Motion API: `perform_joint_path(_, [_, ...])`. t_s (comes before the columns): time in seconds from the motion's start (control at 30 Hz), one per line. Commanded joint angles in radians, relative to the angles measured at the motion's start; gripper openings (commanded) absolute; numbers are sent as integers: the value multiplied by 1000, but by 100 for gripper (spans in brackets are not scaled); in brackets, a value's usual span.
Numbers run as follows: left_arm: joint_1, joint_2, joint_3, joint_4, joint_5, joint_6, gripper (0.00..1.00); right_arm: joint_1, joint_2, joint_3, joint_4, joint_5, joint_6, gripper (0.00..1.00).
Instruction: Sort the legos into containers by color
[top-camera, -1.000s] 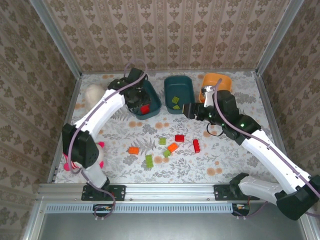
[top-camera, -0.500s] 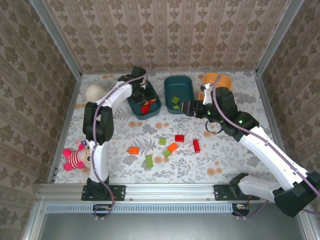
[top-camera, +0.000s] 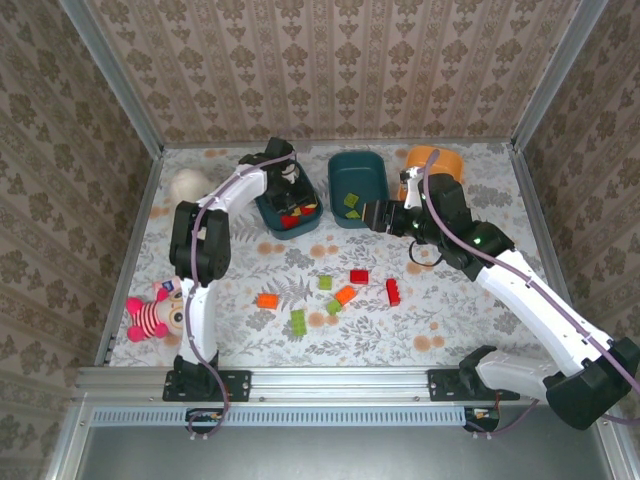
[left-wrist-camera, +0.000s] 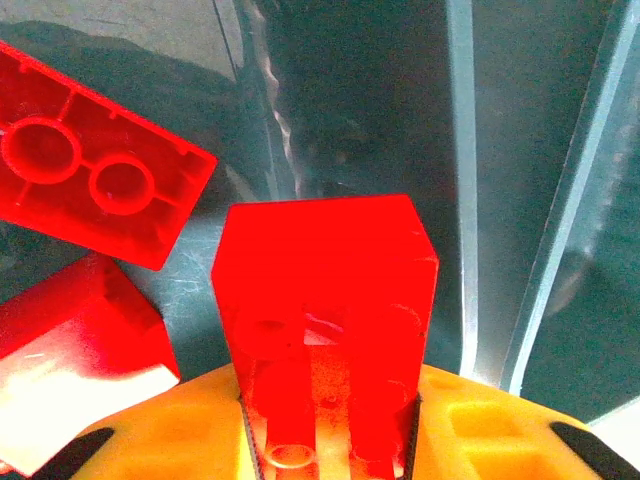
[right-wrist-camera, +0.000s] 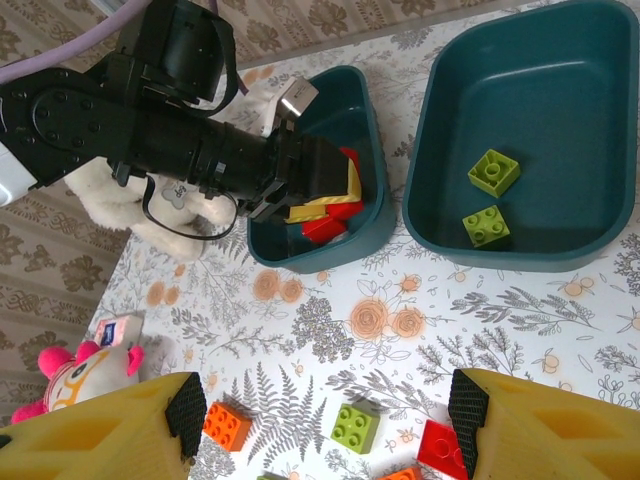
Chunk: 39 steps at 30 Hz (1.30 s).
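Note:
My left gripper (left-wrist-camera: 325, 425) is down inside the left dark teal bin (top-camera: 312, 222), shut on a red lego (left-wrist-camera: 325, 290) that stands between its yellow fingers (left-wrist-camera: 150, 440). Two more red legos (left-wrist-camera: 95, 195) lie on the bin floor beside it. The middle teal bin (right-wrist-camera: 520, 100) holds two light green legos (right-wrist-camera: 494, 171). The orange bin (top-camera: 432, 163) is partly behind my right arm. My right gripper (right-wrist-camera: 325, 420) hangs open above the table in front of the bins. Below it lie an orange lego (right-wrist-camera: 226, 425), a green lego (right-wrist-camera: 356, 425) and a red lego (right-wrist-camera: 440, 447).
Several loose legos lie mid-table, among them an orange one (top-camera: 267, 300), a red one (top-camera: 393, 291) and a green one (top-camera: 298, 321). A white plush (top-camera: 186, 184) sits at the back left. A pink striped plush (top-camera: 150, 315) lies by the left wall.
The left arm folded upward, elbow rising, while its gripper went down into the left teal bin with the red lego. The right gripper barely moved.

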Motion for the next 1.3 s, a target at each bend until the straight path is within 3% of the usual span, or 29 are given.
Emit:
perform_joint_path(0.0, [14, 24, -3, -39, 31, 36, 39, -5, 8, 6, -3, 10, 21, 68])
perform_joint_path(0.23, [17, -21, 11, -50, 23, 42, 58, 6, 45, 21, -64, 13, -5, 68])
perform_joint_path(0.57, [26, -218, -10, -75, -54, 10, 60, 117, 100, 44, -85, 63, -76, 68])
perform_joint_path(0.77, [47, -559, -277, -48, -266, -75, 62, 339, 241, 119, -183, 130, -140, 67])
perform_joint_path(0.97, [67, -987, -687, -76, -385, -128, 63, 541, 549, 299, -403, 126, -44, 66])
perform_joint_path(1.13, [77, -1341, -903, -214, -449, -135, 64, 630, 797, 473, -609, 133, 116, 66])
perform_joint_path(1.27, [76, -1520, -966, -305, -435, -133, 64, 669, 906, 555, -648, 124, 228, 68])
